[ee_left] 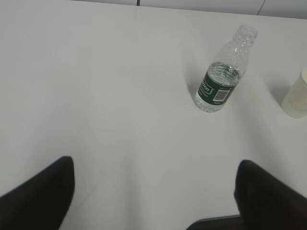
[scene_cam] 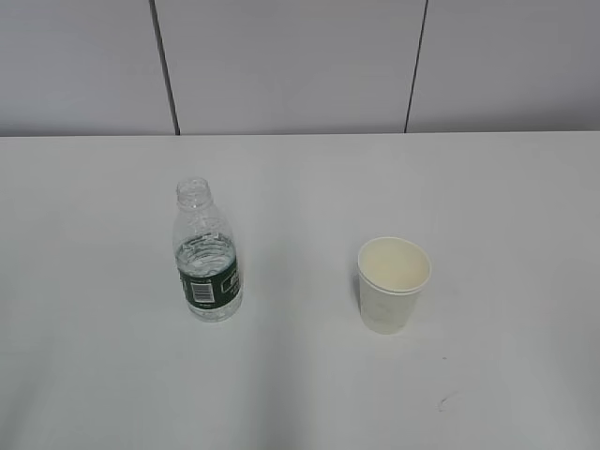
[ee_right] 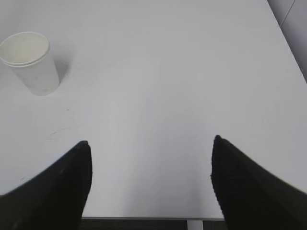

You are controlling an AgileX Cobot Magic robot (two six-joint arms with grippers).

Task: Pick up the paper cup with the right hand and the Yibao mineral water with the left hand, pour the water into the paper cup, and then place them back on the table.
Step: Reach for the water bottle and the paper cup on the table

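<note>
The Yibao mineral water bottle (scene_cam: 207, 255) stands upright and uncapped on the white table (scene_cam: 300, 375), left of centre, with water (scene_cam: 208, 251) filling it up to about the top of its green label. It also shows in the left wrist view (ee_left: 221, 79), far ahead and right. The paper cup (scene_cam: 394, 284) stands upright and empty to the right; it shows in the right wrist view (ee_right: 30, 62) at the upper left. My left gripper (ee_left: 156, 165) is open and empty, well above the table. My right gripper (ee_right: 149, 143) is open and empty near the table's front edge. Neither arm shows in the exterior view.
A grey panelled wall (scene_cam: 300, 66) runs behind the table. The table's front edge (ee_right: 144, 218) lies under my right gripper and its right edge (ee_right: 288, 48) is near. The cup's side shows at the right border of the left wrist view (ee_left: 298, 98).
</note>
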